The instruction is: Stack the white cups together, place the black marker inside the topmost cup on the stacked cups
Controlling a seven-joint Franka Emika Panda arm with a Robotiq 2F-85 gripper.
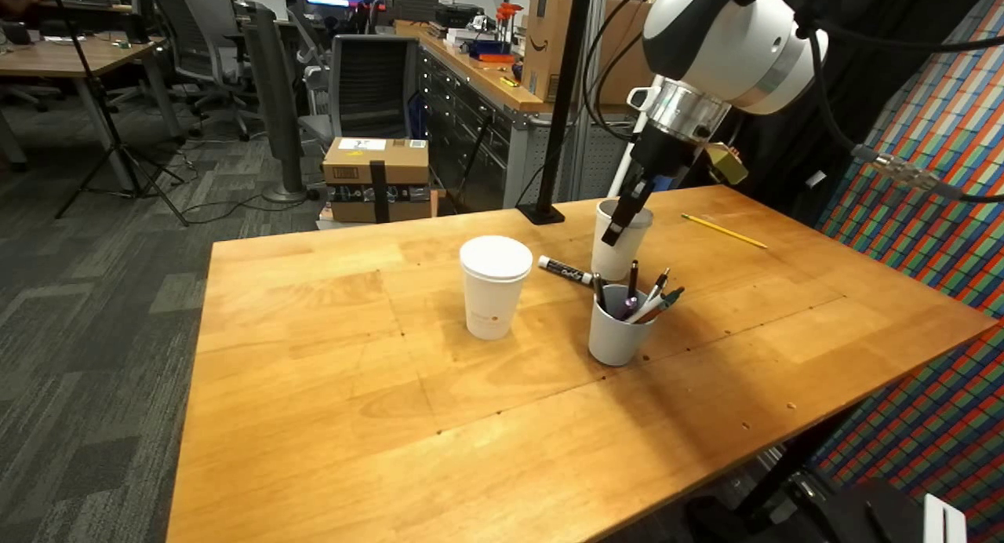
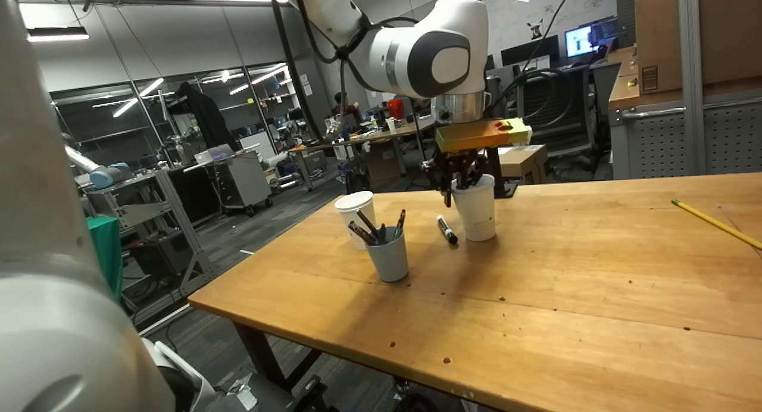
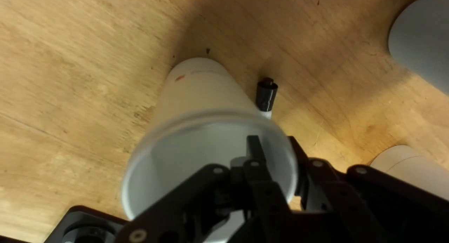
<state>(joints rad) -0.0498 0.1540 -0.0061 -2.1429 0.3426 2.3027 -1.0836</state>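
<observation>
In an exterior view I see the marker (image 1: 565,271) on the table (image 1: 314,417), between a white cup (image 1: 492,300) and a second cup (image 1: 611,261). In an exterior view the gripper (image 2: 455,192) hangs over the second cup. In the wrist view its fingers (image 3: 255,148) are closing, astride the cup's rim.

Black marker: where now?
In an exterior view, the black marker lies on the table, pen cup to its left, white cup close on its right.

Black marker (image 1: 566,271) lies between upright white cups (image 1: 492,298).
</observation>
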